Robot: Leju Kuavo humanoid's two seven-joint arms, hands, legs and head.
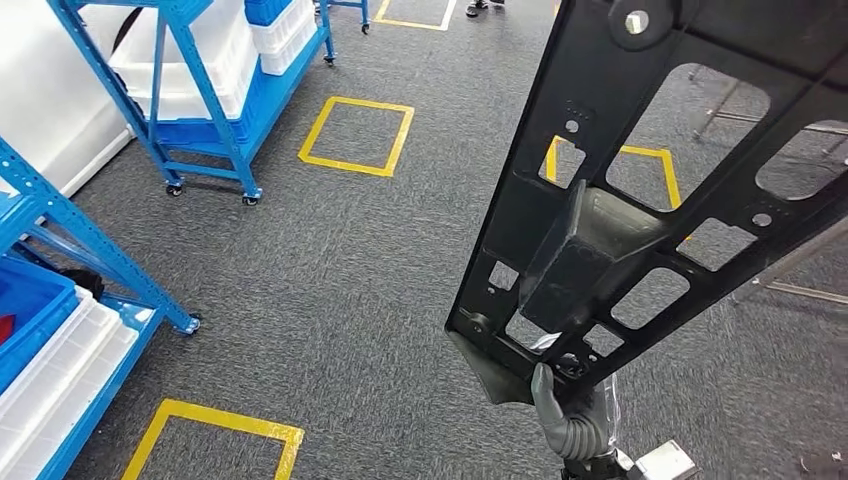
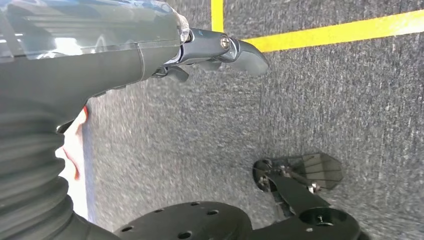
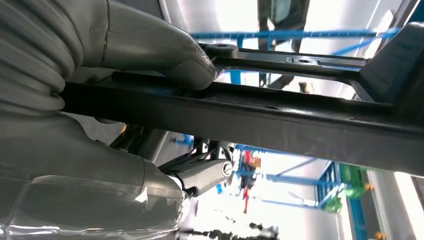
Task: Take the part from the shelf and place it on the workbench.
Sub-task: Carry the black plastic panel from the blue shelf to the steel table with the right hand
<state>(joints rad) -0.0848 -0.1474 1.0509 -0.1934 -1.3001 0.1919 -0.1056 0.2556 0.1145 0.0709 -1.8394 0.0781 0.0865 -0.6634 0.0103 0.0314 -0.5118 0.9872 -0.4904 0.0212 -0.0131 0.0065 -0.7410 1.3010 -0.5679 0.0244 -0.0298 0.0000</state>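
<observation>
1. Grey carpet [image 1: 330,280] marked with yellow tape squares [image 1: 357,135] spreads below, with blue shelving [image 1: 205,95] holding white bins [image 1: 190,60] to the left.
2. Right hand [image 1: 572,418]: thumb and fingers clamp the lower edge of the black frame part [image 1: 640,190].
3. That part rises tilted, up and to the right, above the floor.
4. Left hand [image 2: 150,50] hangs over the carpet, fingers loosely extended, holding nothing.

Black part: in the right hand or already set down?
In hand. The right hand grips the black part at its lower end, holding it up over the carpet; no workbench visible.
</observation>
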